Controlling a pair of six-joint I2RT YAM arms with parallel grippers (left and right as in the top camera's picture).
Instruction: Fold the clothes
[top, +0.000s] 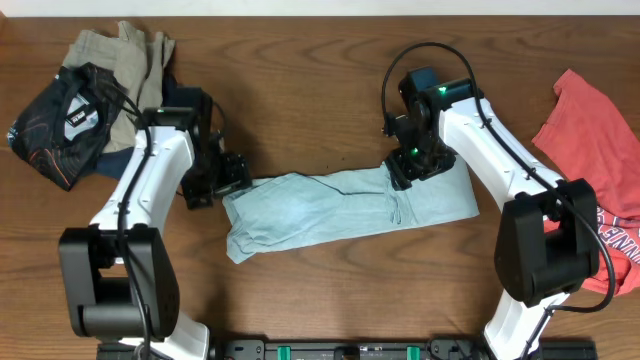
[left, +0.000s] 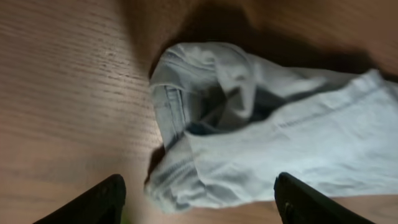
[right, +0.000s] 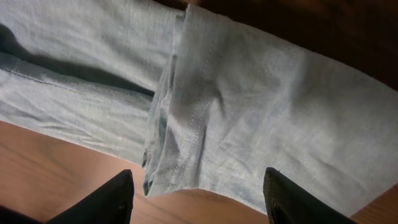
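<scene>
Handling a limp T-shirt with both grippers empty

Spread wide, the fingers (left: 93, 202) of the left gripper (left: 199, 208) grip nothing; the bunched end of the pale blue-grey T-shirt (left: 280, 143) lies just ahead of them. The right gripper (right: 196, 202) is likewise open and empty, poised over a stitched hem fold.

The shirt lies as a long band across the middle of the tabletop (top: 300, 50). The left gripper is at the band's left end, and the right one is at its far edge, right of the middle.

It is probably light, soft and floppy, with no stiffness to help. A pinch would best go on doubled hems or corners, where the layers lift together, not on a single layer that would slide off.

The wrist views show seams, rolled layers and shadowed pockets that the overhead view flattens. Only the overhead view gives the band's whole outline, a red T-shirt (top: 600, 140) at the right edge and a heap of dark and khaki garments (top: 90, 90) at the far left corner.
</scene>
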